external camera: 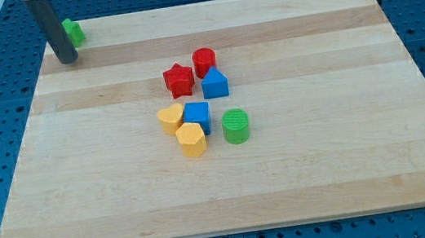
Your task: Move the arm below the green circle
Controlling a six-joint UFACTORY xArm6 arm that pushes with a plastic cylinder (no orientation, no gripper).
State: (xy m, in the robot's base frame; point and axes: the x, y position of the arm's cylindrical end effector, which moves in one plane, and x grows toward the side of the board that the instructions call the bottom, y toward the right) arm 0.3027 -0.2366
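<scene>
- Tip (67,61): upper left of the frame, beside a green block (73,31) at the board's corner; bare rod, so no jaws to report.
- Green circle (236,126): right of centre, lower right of the cluster, near the blue block (197,117) and yellow hexagon (191,139).
- Route: you should sweep down the open left side, then across under the yellow hexagon, stopping just beneath the green circle without touching it.
- Hazard: a straight diagonal likely strikes the yellow heart (170,118).

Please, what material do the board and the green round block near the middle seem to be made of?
The board looks like light wood with a smooth finish: pale planks with visible grain run side by side. The green circle looks like matte plastic, possibly 3D-printed: the colour is uniform and fine ridges show on top, though I cannot be sure. My tip is far from it, at the view's top left.
</scene>
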